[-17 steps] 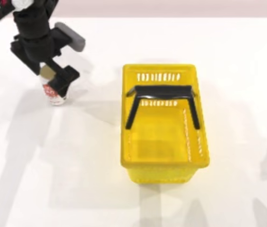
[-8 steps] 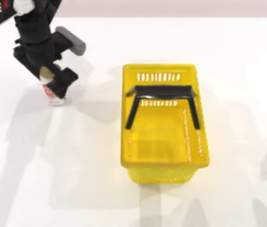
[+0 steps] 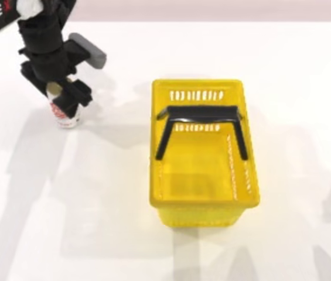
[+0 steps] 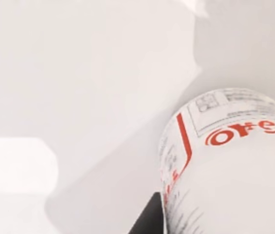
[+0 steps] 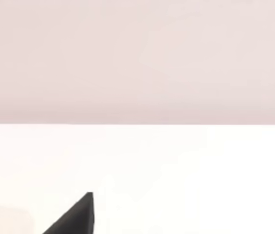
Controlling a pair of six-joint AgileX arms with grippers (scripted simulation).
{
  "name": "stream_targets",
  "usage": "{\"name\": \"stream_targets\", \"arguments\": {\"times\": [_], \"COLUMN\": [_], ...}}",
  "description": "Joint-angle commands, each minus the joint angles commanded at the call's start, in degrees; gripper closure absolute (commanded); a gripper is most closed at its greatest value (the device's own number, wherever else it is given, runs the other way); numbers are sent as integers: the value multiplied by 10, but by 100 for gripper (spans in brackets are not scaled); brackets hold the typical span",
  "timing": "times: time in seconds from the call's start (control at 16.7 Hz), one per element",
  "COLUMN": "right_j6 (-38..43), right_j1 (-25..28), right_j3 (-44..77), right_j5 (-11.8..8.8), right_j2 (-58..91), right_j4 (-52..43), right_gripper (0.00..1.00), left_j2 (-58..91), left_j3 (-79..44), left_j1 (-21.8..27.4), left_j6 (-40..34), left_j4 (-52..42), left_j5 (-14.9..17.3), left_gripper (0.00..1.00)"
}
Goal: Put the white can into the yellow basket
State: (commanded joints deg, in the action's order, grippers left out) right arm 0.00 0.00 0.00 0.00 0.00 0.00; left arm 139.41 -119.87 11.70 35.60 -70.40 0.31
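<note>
The grasp step is in hand: the left gripper (image 3: 60, 98) sits over the white can (image 3: 65, 117) standing at the surface's far left, whether its jaws have clamped I cannot tell, and next comes lifting toward the yellow basket (image 3: 253, 181).

Top view: the white can (image 3: 65, 117) stands on the table (image 3: 306, 88) at the far left, with the left gripper (image 3: 62, 99) directly over it. The yellow basket (image 3: 253, 193) sits right of centre, well apart from the can, its handle (image 3: 200, 112) lying across the far half of its opening.
</note>
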Motion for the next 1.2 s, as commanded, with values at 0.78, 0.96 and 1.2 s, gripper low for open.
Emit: {"name": "stream_targets", "arguments": {"times": [0.78, 0.96, 1.2], "right_j6": [0, 0, 0], "right_j1": [0, 0, 0], "right_j3": [0, 0, 0], "right_j5": [0, 0, 0], "right_j2": [0, 0, 0], "right_j4": [0, 0, 0], "right_gripper": [0, 0, 0], "left_j2": [-2, -12, -39], "left_j3": [9, 41, 112], "left_j1": [2, 8, 20], "left_j6": [-5, -27, -78], "left_j4": [18, 90, 267], "left_j5": [13, 65, 178], "left_gripper": [100, 100, 100]}}
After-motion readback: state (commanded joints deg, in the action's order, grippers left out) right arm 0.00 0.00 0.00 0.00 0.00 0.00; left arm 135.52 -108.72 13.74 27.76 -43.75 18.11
